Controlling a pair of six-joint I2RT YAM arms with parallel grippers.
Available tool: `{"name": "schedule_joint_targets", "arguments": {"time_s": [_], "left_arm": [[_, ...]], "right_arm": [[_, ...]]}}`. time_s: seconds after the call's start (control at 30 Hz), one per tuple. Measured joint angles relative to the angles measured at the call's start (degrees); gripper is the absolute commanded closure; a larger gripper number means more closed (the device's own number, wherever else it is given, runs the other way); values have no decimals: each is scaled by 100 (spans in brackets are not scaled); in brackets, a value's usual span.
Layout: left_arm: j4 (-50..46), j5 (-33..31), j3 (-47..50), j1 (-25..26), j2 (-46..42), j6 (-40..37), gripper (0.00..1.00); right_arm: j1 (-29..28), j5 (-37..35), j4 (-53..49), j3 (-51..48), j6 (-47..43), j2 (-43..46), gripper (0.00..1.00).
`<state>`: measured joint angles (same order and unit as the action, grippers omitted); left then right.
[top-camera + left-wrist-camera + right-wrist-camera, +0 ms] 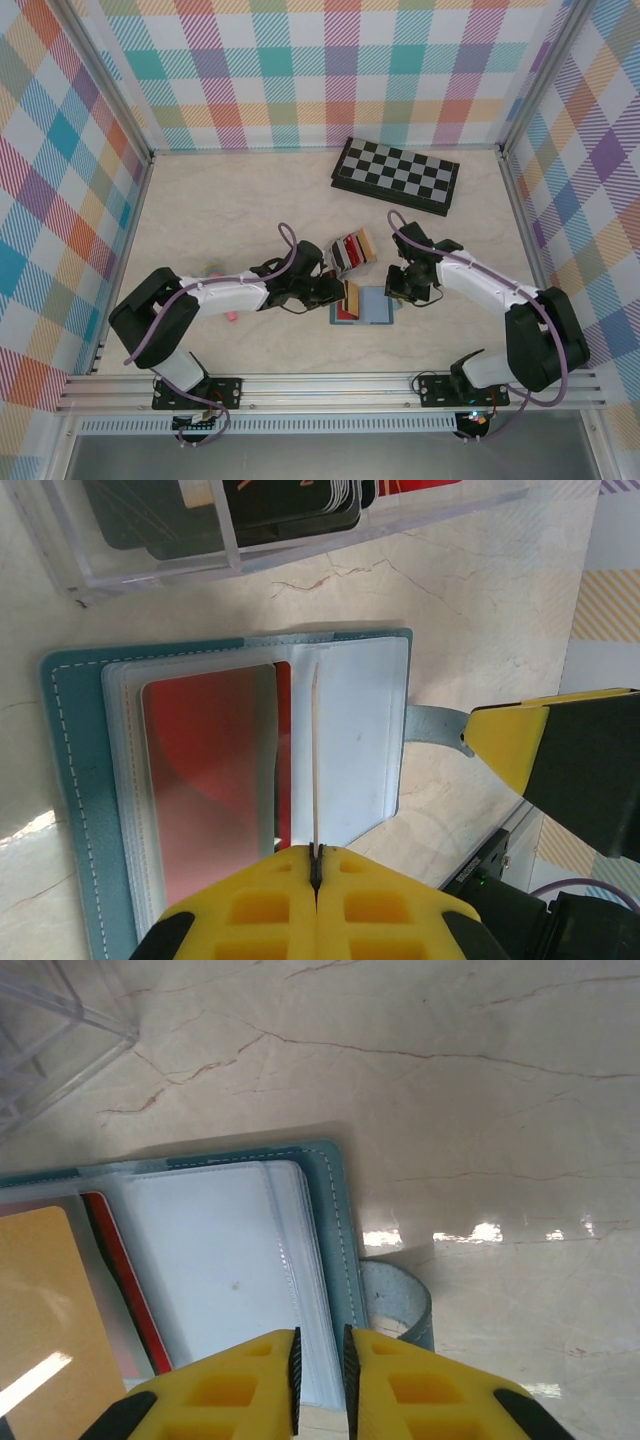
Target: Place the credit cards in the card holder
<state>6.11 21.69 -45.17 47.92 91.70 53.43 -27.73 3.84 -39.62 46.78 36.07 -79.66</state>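
Glossy marbled table (500, 1110), teal stitched card holder (70, 780), left pincer (316, 858) clamping thin tan card (35, 1300), right pincer (320, 1345) slightly parted

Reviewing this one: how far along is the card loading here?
Done: two red cards sit in clear sleeves of the open teal card holder. In hand: the left claw is shut on a tan card over the sleeves; the right claw sits at the sleeves' outer edge, grip unclear. Left: seating that card, plus dark cards in the clear tray.

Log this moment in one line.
left gripper: shut on tan card over card holder; right gripper: open at its edge; red cards: sleeved
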Motion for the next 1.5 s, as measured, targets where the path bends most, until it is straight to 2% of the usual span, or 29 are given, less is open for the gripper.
{"name": "schedule_joint_targets", "arguments": {"time_s": [0.53,1.03,1.5], "left_arm": [[192,-155,-146,181,448,-59,100],[671,-188,-162,249,831,-28,100],[623,-166,-293,334,885,-59,100]], "right_arm": [[0,-173,295,-184,-94,-752,83],[7,-149,310,-179,-96,-804,83],[37,-103,297,-166,-103,-833,83]]}}
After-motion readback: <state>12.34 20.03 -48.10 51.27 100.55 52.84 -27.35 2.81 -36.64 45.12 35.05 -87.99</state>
